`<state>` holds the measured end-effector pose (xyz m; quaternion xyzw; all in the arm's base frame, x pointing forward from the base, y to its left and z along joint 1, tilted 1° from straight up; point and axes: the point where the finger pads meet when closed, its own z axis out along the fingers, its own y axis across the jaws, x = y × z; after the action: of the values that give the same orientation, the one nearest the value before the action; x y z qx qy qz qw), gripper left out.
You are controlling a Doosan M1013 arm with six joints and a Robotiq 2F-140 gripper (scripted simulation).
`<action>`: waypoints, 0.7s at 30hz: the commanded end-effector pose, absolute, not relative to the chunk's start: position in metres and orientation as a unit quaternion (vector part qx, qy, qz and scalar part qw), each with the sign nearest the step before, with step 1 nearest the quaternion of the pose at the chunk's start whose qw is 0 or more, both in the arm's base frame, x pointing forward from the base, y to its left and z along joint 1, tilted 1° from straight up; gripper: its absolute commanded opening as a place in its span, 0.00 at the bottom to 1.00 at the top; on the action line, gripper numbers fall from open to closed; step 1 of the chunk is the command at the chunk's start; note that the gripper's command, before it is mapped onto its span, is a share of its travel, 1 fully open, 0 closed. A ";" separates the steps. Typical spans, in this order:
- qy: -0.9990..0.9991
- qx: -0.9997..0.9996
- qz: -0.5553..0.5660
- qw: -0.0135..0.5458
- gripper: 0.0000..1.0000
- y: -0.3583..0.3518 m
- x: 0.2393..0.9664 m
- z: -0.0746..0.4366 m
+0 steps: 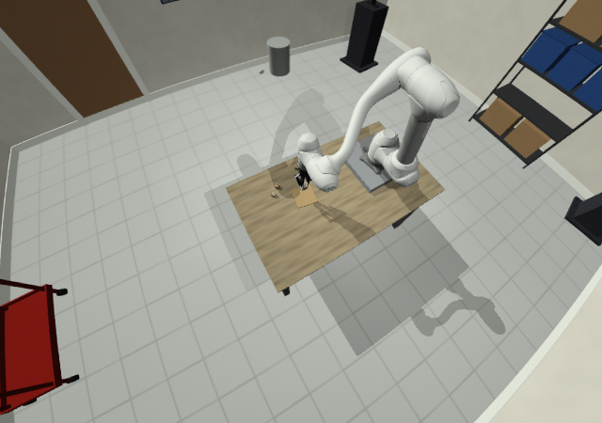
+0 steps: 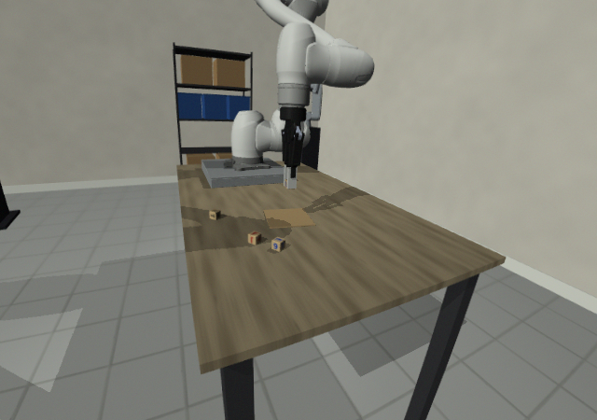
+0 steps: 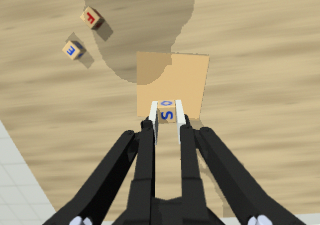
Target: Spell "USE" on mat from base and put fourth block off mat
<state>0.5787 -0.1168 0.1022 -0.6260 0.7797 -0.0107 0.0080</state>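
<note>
My gripper [image 1: 303,184] [image 2: 290,180] [image 3: 166,108] is shut on the S block [image 3: 166,116], whose blue S faces the wrist camera. It holds the block above the table, over the mat's near edge in the wrist view. The tan mat [image 1: 305,198] [image 2: 295,218] [image 3: 189,80] lies flat with no block resting on it. A block with a red F [image 1: 277,185] [image 2: 254,237] [image 3: 91,18] and a block with a blue E [image 1: 274,194] [image 2: 278,244] [image 3: 73,50] lie close together off the mat. Another block [image 2: 215,215] lies apart, off the mat; its top letter is unreadable.
The wooden table [image 1: 272,228] [image 2: 337,271] carries the arm's grey base plate [image 1: 362,173] [image 2: 245,180] at its far end in the exterior view. The lone block lies near the table's left edge there. The arm's shadow falls across part of the mat.
</note>
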 end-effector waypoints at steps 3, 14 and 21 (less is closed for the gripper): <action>0.779 -0.627 -0.007 0.007 0.13 -0.117 0.574 0.101; 0.773 -0.634 -0.007 0.007 0.13 -0.118 0.574 0.087; 0.773 -0.634 -0.007 0.007 0.13 -0.118 0.575 0.063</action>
<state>0.5772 -0.1164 0.0773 -0.6340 0.7732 -0.0081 0.0067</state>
